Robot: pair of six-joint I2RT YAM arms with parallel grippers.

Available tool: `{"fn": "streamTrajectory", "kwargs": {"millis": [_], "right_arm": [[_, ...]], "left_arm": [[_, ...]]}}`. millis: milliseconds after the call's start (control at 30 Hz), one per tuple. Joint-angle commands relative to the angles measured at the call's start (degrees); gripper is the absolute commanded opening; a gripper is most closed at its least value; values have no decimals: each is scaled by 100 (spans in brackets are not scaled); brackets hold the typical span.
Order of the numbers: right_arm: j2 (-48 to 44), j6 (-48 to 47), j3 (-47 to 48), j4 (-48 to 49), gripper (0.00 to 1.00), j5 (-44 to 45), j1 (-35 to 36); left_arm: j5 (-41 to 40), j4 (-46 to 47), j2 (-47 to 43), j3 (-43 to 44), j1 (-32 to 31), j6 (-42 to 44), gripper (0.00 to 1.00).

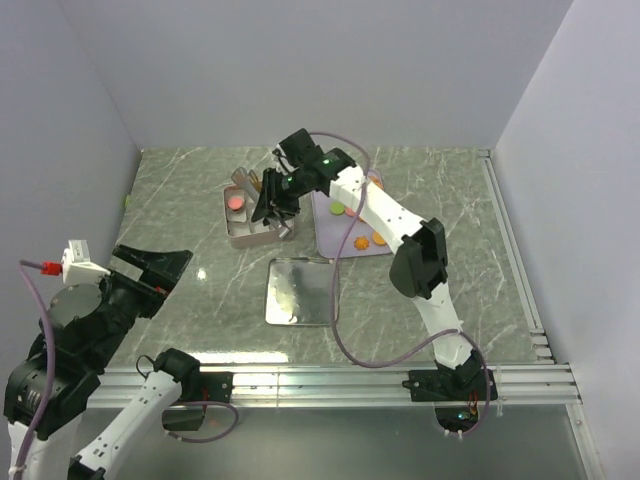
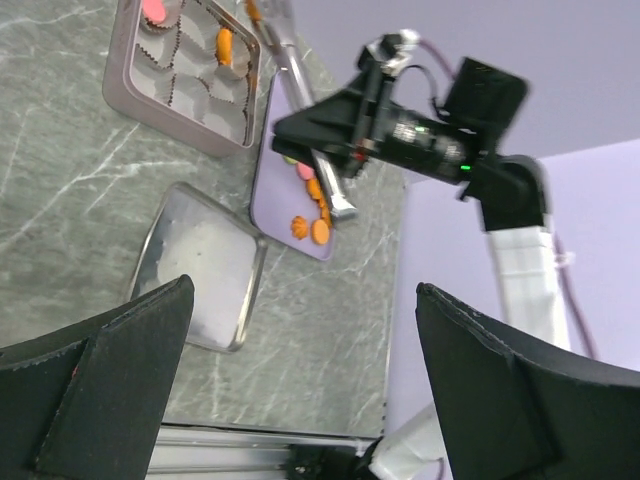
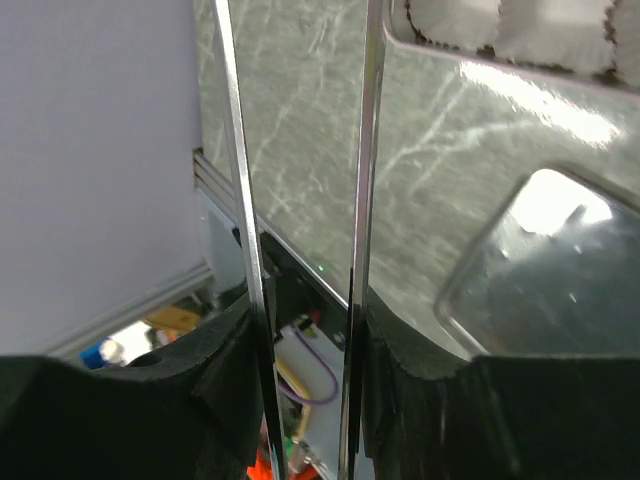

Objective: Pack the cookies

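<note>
Cookies lie on a lavender tray: orange ones and a green one. A pink cookie and an orange one sit in paper cups inside the square tin. My right gripper is shut on metal tongs, whose arms reach out over the tin. I see no cookie between the tong arms. My left gripper hangs open and empty at the near left.
The tin's lid lies upside down, silver side up, in the middle of the marble table. Walls close in the left, back and right. A metal rail runs along the near edge.
</note>
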Motion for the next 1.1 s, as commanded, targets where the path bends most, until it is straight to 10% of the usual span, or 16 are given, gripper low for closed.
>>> {"fn": "streamTrajectory", "kwargs": {"millis": [0,1067], "right_arm": [[330,622,253,895,32,-189,-162],[1060,966,535,1011,52,400,-302]], "left_arm": [[-182,-92,-80,60,28,-380,100],[-604,-647,-405,420,20,-468,100]]}}
